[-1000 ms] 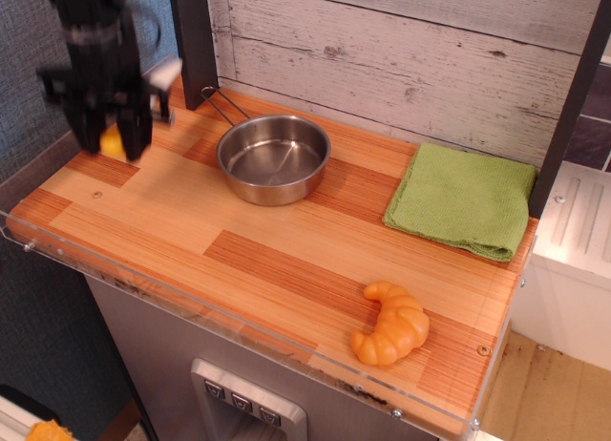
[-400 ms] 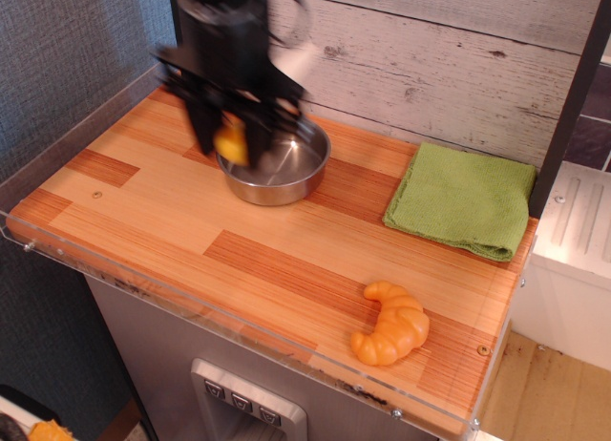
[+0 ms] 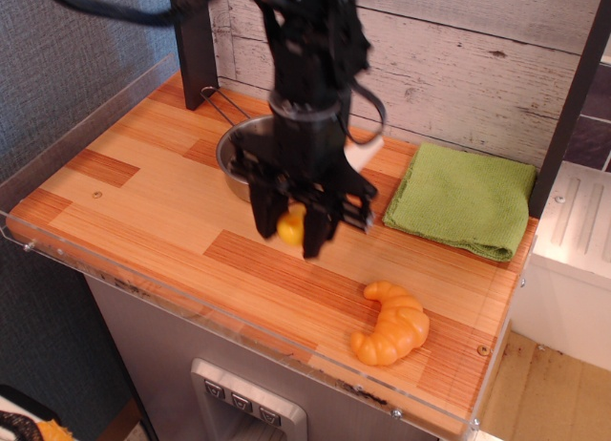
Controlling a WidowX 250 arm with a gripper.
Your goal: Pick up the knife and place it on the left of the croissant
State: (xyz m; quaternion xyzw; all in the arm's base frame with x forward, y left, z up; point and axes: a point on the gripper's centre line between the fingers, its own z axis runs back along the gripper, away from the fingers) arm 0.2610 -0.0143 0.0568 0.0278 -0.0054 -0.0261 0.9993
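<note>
My gripper (image 3: 290, 233) hangs over the middle of the wooden counter, its black fingers pointing down and shut on the knife (image 3: 292, 226). Only the knife's rounded yellow handle shows between the fingers; a pale piece at the arm's right side may be its blade, I cannot tell. The knife is held above the counter, not touching it. The croissant (image 3: 391, 325), glossy orange-yellow and curved, lies near the front right of the counter, to the right of and below the gripper in the picture.
A steel pan (image 3: 241, 150) sits behind the arm, mostly hidden by it. A folded green cloth (image 3: 463, 198) lies at the back right. A clear plastic rim (image 3: 191, 303) runs along the counter's front and left edges. A wooden plank wall stands behind.
The gripper has carried the knife from the far left back corner, across the pan, to the middle of the counter, closer to the croissant. The croissant, pan and cloth have not moved.
</note>
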